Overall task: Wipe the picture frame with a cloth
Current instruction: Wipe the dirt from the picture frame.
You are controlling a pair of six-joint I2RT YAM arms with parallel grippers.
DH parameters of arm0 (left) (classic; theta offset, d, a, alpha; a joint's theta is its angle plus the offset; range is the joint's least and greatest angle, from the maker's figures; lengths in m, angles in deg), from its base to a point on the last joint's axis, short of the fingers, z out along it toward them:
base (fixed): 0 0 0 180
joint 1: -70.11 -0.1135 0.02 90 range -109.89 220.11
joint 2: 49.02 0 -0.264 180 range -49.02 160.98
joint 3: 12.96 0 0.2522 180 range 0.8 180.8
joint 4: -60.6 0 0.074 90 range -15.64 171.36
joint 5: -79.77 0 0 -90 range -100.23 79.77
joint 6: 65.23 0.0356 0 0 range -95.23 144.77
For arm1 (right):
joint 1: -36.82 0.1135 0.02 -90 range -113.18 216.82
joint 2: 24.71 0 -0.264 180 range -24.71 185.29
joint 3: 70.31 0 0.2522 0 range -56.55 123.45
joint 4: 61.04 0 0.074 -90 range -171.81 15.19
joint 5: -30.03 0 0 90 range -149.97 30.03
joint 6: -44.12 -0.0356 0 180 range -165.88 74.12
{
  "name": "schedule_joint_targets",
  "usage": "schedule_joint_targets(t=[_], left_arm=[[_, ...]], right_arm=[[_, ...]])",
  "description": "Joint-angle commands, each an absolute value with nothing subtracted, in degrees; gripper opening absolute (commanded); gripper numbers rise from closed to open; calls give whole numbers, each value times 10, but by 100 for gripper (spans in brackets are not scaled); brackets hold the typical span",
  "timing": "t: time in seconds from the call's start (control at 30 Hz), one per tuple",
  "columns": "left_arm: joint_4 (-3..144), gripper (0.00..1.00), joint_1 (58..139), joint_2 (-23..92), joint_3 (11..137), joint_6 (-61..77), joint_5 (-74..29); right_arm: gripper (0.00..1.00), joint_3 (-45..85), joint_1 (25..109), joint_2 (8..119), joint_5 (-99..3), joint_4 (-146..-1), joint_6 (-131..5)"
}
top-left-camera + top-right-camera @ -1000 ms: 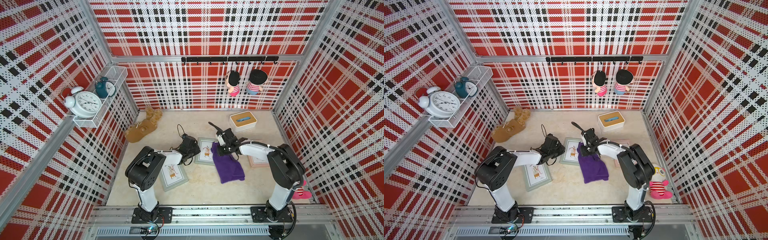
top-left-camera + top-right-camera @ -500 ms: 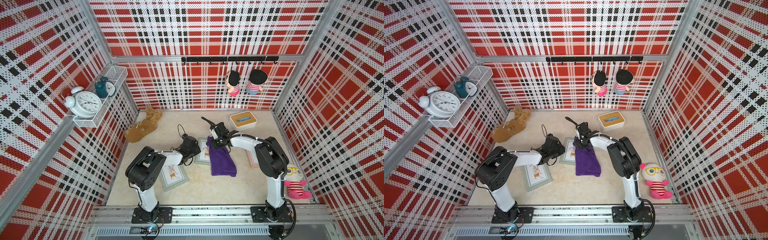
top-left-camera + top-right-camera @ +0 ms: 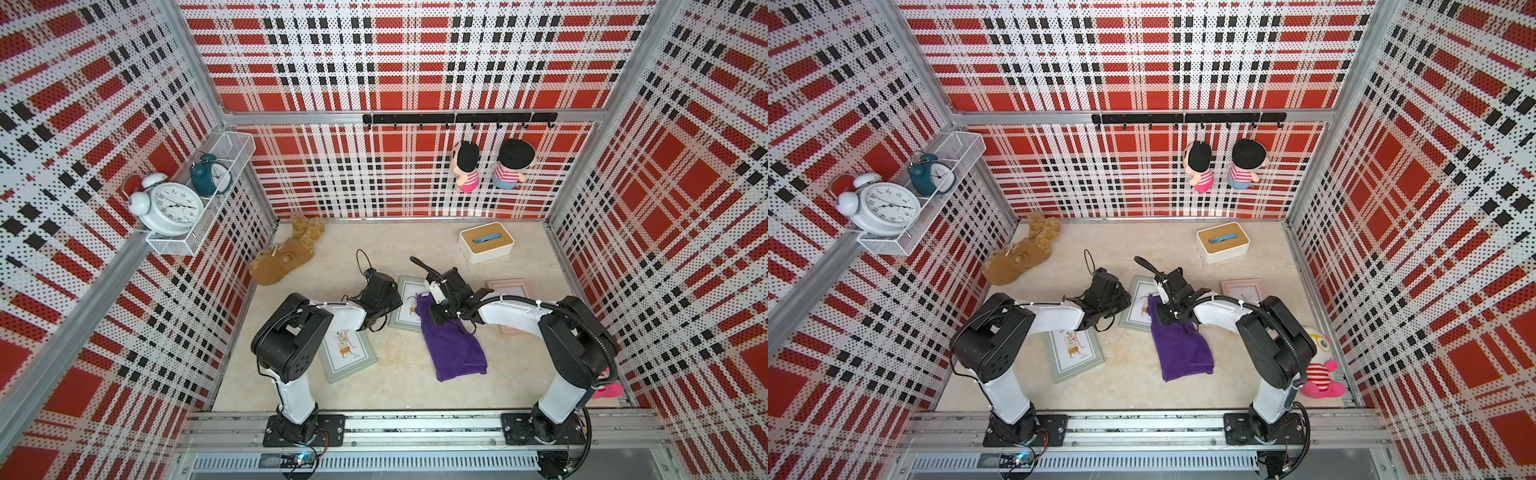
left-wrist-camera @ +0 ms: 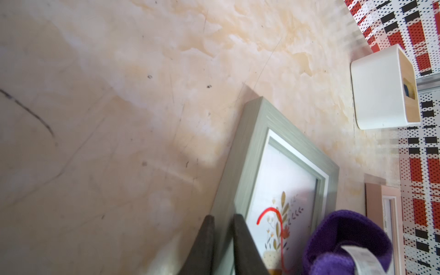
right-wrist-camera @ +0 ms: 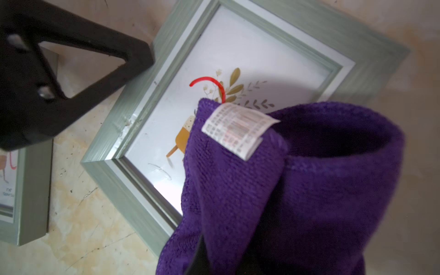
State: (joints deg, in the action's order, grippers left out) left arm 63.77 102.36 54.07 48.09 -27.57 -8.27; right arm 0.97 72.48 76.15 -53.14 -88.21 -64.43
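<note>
A grey-green picture frame (image 3: 409,305) (image 3: 1139,306) lies flat in the middle of the floor. A red curved mark (image 5: 206,80) shows on its glass. My left gripper (image 3: 394,298) (image 4: 222,220) is shut on the frame's rim, one finger on each side. My right gripper (image 3: 437,312) (image 3: 1163,316) is shut on the purple cloth (image 3: 454,350) (image 5: 309,190). The cloth's gripped end, with its white tag (image 5: 239,128), rests on the glass, and the rest trails onto the floor toward the front. The right fingertips are buried in the cloth.
A second grey-green frame (image 3: 348,354) lies by the left arm's base, and a pink frame (image 3: 510,290) sits under the right forearm. A white box with a wooden lid (image 3: 486,243) stands at the back right, a brown plush (image 3: 286,257) at the back left, a doll (image 3: 1320,370) by the right wall.
My right gripper swept the cloth left across the frame, then drew it back toward the front right. The left gripper has kept its hold and not moved.
</note>
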Motion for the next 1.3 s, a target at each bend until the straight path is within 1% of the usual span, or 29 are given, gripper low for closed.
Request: schedule_joint_targets(t=[0.0, 0.17, 0.23, 0.3, 0.4, 0.53, 0.63, 0.77, 0.8, 0.87, 0.97, 1.03, 1.27], left_arm=[[752, 18, 1029, 574, 449, -275, -81], [752, 18, 1029, 567, 447, -272, -87], [750, 18, 1029, 560, 450, -272, -94], [748, 20, 1030, 550, 460, -272, -105], [748, 26, 1030, 535, 498, -264, -125], [747, 42, 1030, 516, 551, -251, -150], [744, 52, 1029, 503, 562, -241, -142], [734, 59, 1012, 500, 551, -226, -136], [729, 59, 1005, 500, 548, -220, -138], [717, 59, 997, 502, 540, -209, -151], [691, 56, 989, 510, 538, -195, -180], [682, 52, 985, 524, 542, -187, -194], [684, 38, 975, 583, 584, -181, -198]], right_arm=[[0, 49, 674, 821, -587, -906, -634], [0, 197, 604, 898, -601, -918, -639], [0, 236, 598, 901, -608, -929, -638], [0, 241, 597, 887, -618, -932, -637], [0, 216, 593, 855, -654, -936, -646], [0, 164, 591, 803, -714, -940, -655], [0, 143, 591, 775, -751, -938, -657], [0, 154, 591, 769, -765, -932, -643], [0, 164, 591, 774, -762, -932, -637], [0, 181, 592, 783, -726, -925, -622], [0, 216, 599, 819, -595, -909, -592], [0, 250, 611, 861, -542, -913, -586], [0, 323, 651, 953, -467, -908, -594]])
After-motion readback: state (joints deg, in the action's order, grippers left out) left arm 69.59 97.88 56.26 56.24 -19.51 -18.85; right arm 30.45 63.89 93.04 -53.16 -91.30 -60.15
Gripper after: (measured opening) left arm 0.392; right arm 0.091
